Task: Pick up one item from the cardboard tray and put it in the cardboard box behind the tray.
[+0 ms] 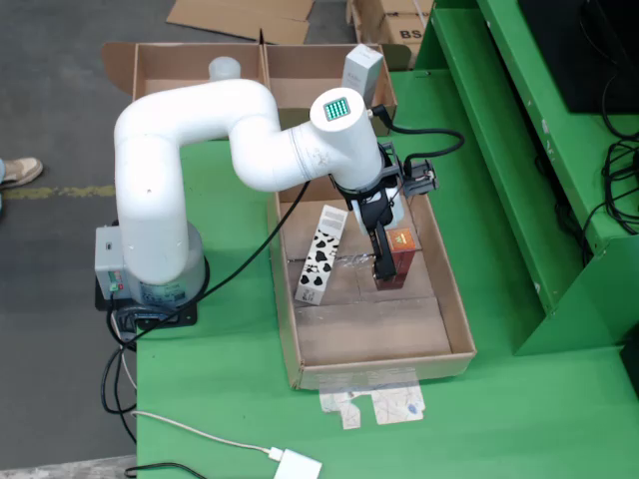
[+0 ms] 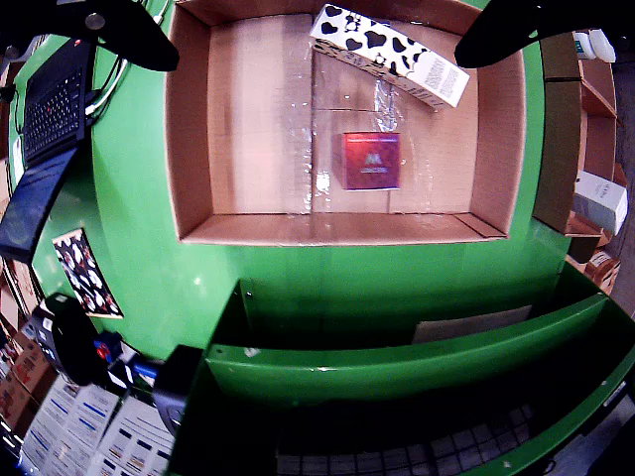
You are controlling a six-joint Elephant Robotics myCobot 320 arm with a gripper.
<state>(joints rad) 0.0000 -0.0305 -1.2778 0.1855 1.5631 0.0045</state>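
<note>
In the fixed view, the white arm [image 1: 200, 130] was seen at the left, standing on the green desk [image 1: 230, 419], with a white adapter [image 1: 297, 466] lying near the desk's front edge. To the right of the base lay the cardboard tray [image 1: 369, 334]. A cow-patterned carton [image 1: 321, 254] lay slanted in it, and just beside that a red-orange box [image 1: 402, 257] stood upright. The pincer [image 1: 383, 261] was open above the tray, clear of the red-orange box. Behind the tray the cardboard box [image 1: 300, 75] was seen, divided in two, with a white bottle cap [image 1: 225, 69] in the left compartment and a grey-white carton [image 1: 361, 70] upright in the right one. Letters "BS" were readable on a stacked carton [image 1: 404, 30] beyond.

In the gripper-mounted view, the tray [image 2: 189, 129] was looked down into; the red box [image 2: 370, 161] sat near its middle, a pale emblem on its top shaped like an "M" or "W", and the cow-patterned carton [image 2: 387, 52] lay well apart near the far wall. Small print on the carton's white end was illegible. Only dark finger shapes showed at the upper corners.
</note>
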